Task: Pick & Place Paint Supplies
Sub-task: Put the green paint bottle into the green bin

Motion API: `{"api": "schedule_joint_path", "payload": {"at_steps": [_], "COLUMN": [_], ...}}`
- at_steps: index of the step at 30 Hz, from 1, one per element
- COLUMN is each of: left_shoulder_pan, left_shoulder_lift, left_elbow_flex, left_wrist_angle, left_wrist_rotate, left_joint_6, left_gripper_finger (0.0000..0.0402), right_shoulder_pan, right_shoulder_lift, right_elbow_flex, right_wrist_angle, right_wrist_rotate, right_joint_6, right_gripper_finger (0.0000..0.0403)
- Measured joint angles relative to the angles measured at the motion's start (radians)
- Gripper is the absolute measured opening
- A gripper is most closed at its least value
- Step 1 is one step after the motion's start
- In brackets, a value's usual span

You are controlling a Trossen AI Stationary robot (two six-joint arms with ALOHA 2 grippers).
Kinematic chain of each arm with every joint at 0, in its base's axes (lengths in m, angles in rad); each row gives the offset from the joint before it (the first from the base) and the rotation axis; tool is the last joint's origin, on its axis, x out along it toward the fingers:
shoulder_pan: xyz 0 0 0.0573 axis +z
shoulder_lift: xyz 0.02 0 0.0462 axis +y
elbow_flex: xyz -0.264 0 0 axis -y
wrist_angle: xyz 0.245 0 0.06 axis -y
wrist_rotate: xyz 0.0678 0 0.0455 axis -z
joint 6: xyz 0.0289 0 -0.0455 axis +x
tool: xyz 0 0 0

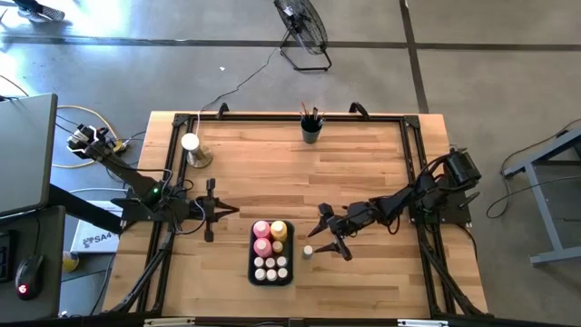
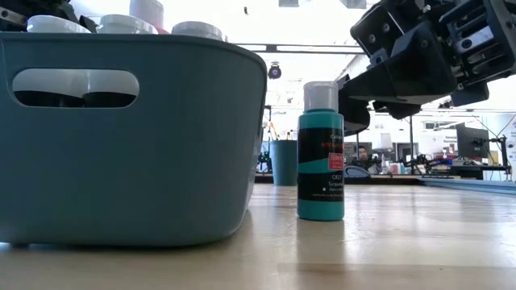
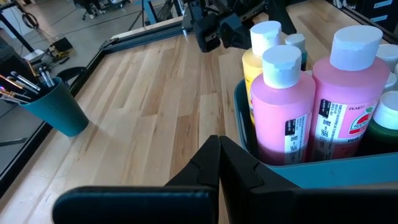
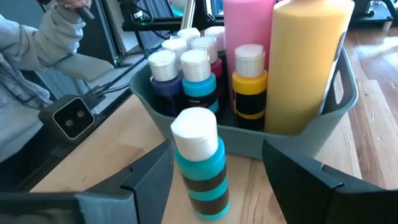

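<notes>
A: Where does the right hand (image 1: pixel 324 238) stand?

B: Over the tabletop (image 1: pixel 363 173) toward its near edge, right of the teal bin (image 1: pixel 255 272). Its fingers (image 4: pixel 292 165) are spread wide and grip nothing. The turquoise paint bottle (image 4: pixel 200 162) stands upright between them in the right wrist view, untouched on both sides as far as that view shows.

A: And the bottle against the bin?

B: Just beside the bin's right wall, apart from it; the low view shows a clear strip of wood between the two. The bottle rests on the tabletop, white cap up.

A: What does the bin hold?

B: Two tall pink squeeze bottles (image 3: pixel 283 102), one yellow squeeze bottle (image 4: pixel 311 56), and small white-capped paint bottles (image 1: pixel 270 268) packed at the end nearest the tabletop's near edge. The bin sits close to that near edge, about midway along it.

A: The left hand (image 1: pixel 211 210)?

B: Shut on nothing, high by the left edge, pointing right, past the bin's far end, with a band of bare wood between.

A: Open room?

B: The middle of the tabletop is bare wood from the bin back to the far edge. There a teal cup (image 1: pixel 311 130) holds the dark-handled paintbrushes (image 1: pixel 311 113), near the middle of that far edge. A white knob on a round tan base (image 1: pixel 192 150) stands toward the far left corner. The right side holds the right arm's base and black frame rails.
</notes>
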Motion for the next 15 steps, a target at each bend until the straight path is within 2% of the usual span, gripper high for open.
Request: {"api": "schedule_joint_path", "payload": {"at_steps": [6, 15], "left_shoulder_pan": [0.0, 0.0], "left_shoulder_lift": [0.0, 0.0], "left_elbow_flex": [0.0, 0.0], "left_wrist_angle": [0.0, 0.0], "left_wrist_rotate": [0.0, -0.001], "left_joint_6": [0.0, 0.001], "left_gripper_finger": [0.0, 0.0], "right_shoulder_pan": [0.005, 0.026], "right_shoulder_lift": [0.0, 0.0], "right_elbow_flex": [0.0, 0.001], "right_wrist_angle": [0.003, 0.006], "right_wrist_rotate": [0.001, 0.063], "right_joint_6": [-0.008, -0.016], "right_gripper_finger": [0.0238, 0.0238]}}
